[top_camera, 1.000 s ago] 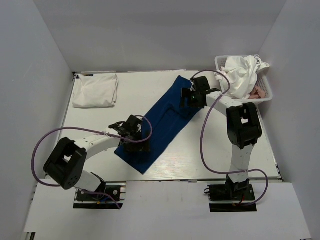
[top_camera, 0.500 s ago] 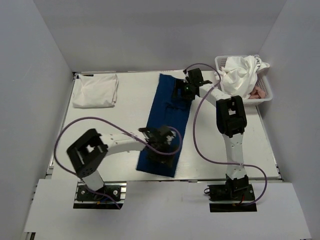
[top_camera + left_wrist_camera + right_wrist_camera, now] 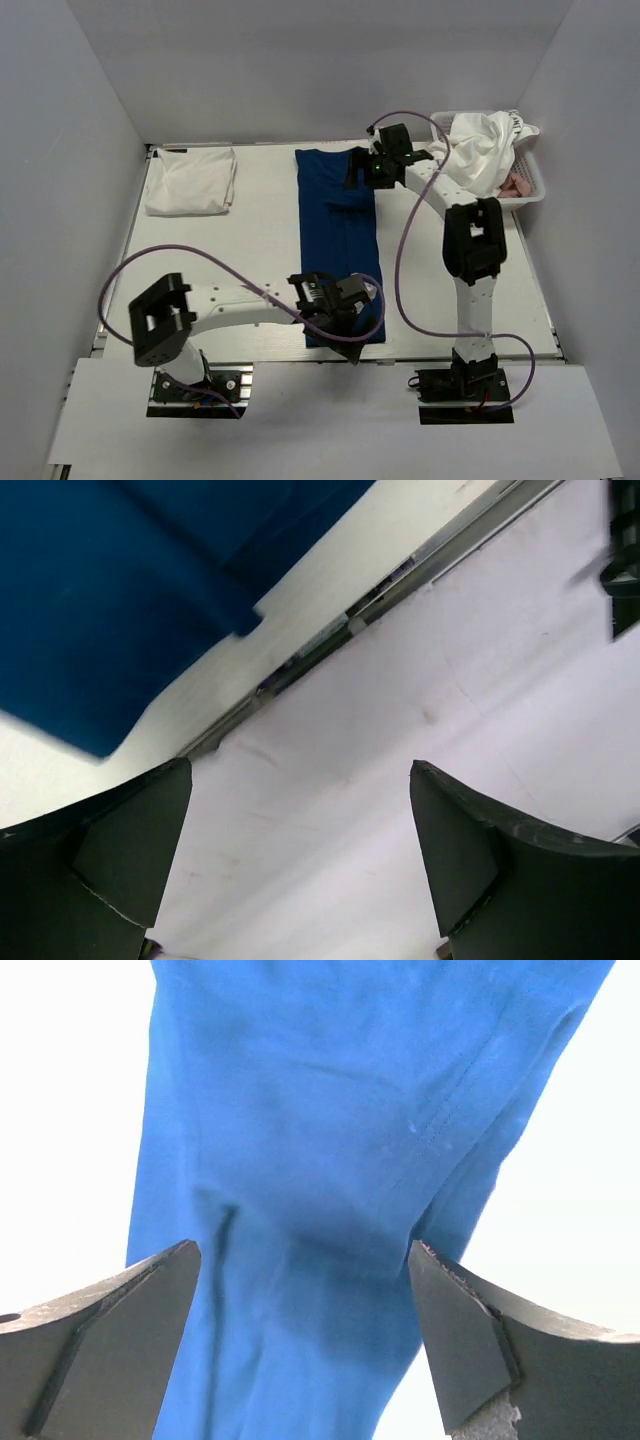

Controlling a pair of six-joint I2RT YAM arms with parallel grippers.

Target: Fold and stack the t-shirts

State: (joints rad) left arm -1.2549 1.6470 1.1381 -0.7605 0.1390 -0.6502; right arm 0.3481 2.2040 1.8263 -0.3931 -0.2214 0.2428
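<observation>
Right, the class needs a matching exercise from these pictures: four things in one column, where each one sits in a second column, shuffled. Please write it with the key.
Things
1. navy t-shirt
2. folded white t-shirt
3. crumpled white t-shirt
4. mesh basket

Places
A. heaped inside the basket
B. far right corner of the table
C. far left corner of the table
D. laid in a long strip down the middle of the table

Pairs: 1-D, 2-C, 3-A, 4-B

White-linked left arm (image 3: 240,297) and right arm (image 3: 478,305), black joint housings (image 3: 160,320), purple cables (image 3: 398,272), dark grey claw fingers (image 3: 110,850)
</observation>
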